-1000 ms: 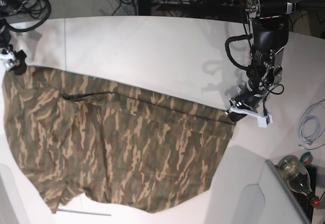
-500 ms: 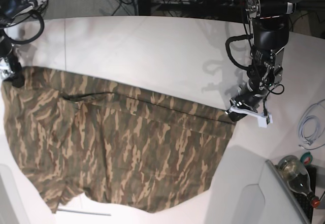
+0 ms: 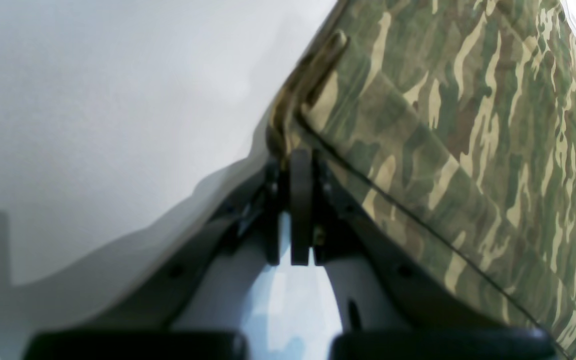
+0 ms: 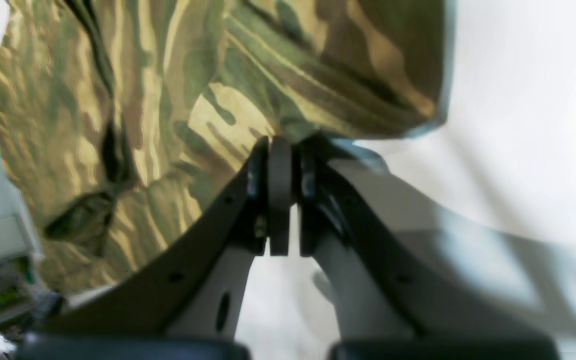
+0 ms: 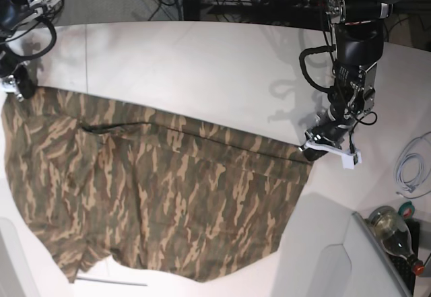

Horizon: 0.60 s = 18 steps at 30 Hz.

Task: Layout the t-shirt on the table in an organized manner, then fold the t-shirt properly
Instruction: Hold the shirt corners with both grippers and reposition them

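On the table [image 5: 202,61] the t-shirt [image 5: 155,189] lies spread wide and mostly flat, reaching from the left edge of the table across to the left gripper [image 5: 306,150]. No fold seems made yet, so the layout looks almost done and the folding is left. The left gripper has its jaws pressed together on the shirt's corner hem. The right gripper [image 4: 280,142] has jaws closed at the opposite corner; cloth seems pinched, but blur makes it uncertain. Neckline and sleeves cannot be made out.
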Available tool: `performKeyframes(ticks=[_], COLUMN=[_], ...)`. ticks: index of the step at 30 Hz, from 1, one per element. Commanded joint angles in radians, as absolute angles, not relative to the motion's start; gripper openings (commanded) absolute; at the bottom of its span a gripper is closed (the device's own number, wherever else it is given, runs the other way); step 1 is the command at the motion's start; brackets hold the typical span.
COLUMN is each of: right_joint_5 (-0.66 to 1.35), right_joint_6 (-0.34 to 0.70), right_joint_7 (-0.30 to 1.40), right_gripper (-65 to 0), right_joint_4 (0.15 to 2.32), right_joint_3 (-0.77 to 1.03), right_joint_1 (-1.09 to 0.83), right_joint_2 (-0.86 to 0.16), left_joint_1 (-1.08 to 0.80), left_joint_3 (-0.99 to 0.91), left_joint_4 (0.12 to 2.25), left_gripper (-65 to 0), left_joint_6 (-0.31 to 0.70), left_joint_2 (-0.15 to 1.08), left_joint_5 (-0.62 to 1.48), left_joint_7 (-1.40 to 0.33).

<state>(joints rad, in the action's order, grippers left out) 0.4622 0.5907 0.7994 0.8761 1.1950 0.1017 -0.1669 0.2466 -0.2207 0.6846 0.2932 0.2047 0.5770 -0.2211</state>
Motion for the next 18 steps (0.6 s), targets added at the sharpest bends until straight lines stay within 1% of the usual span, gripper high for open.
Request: performKeyframes(ticks=[1,4,6,7,8,9,13,14,15,16,18], right_joint_5=[0.476,0.476,0.478,0.478,0.478,0.478,0.472,0.470,0.470,0.472,0.472], right_joint_6=[0.595,0.593,0.593,0.591,0.591,0.591,0.591,0.591,0.591,0.591,0.591], right_joint_7=[0.806,0.855,0.886,0.898,0.912,0.923,0.929,0.929,0.923,0.906,0.857], right_gripper=[-64.4,-63.8,-63.0,-61.4,-57.5,-51.2,-16.8,-9.5,-3.5,-0.3,0.0], right_joint_4=[0.912,0.993,1.000,1.000,1.000,1.000,1.003,1.001,1.000,1.000,0.997], right_joint_3=[1.181,1.181,1.181,1.182,1.184,1.196,1.299,1.305,1.303,1.303,1.302], right_joint_1=[0.117,0.116,0.119,0.117,0.113,0.107,0.081,0.076,0.065,0.059,0.058], right_joint_2=[-0.180,-0.174,-0.174,-0.174,-0.173,-0.171,-0.131,-0.131,-0.130,-0.130,-0.130], left_joint_1=[0.255,0.255,0.255,0.255,0.255,0.254,0.242,0.242,0.240,0.239,0.239], left_joint_3=[-0.220,-0.220,-0.220,-0.220,-0.220,-0.220,-0.220,-0.220,-0.220,-0.220,-0.220], left_joint_4=[0.693,0.693,0.693,0.693,0.693,0.693,0.693,0.693,0.693,0.693,0.693], left_gripper=[-65.0,-65.0,-65.0,-65.0,-65.0,-65.0,-65.0,-65.0,-65.0,-65.0,-65.0], left_joint_6=[0.286,0.286,0.286,0.286,0.286,0.286,0.286,0.286,0.286,0.286,0.286], left_joint_2=[0.214,0.214,0.214,0.214,0.213,0.213,0.213,0.213,0.213,0.213,0.213], left_joint_5=[0.567,0.567,0.567,0.567,0.567,0.567,0.567,0.567,0.567,0.565,0.565], left_joint_7=[-0.240,-0.240,-0.240,-0.240,-0.240,-0.240,-0.240,-0.240,-0.240,-0.240,-0.240])
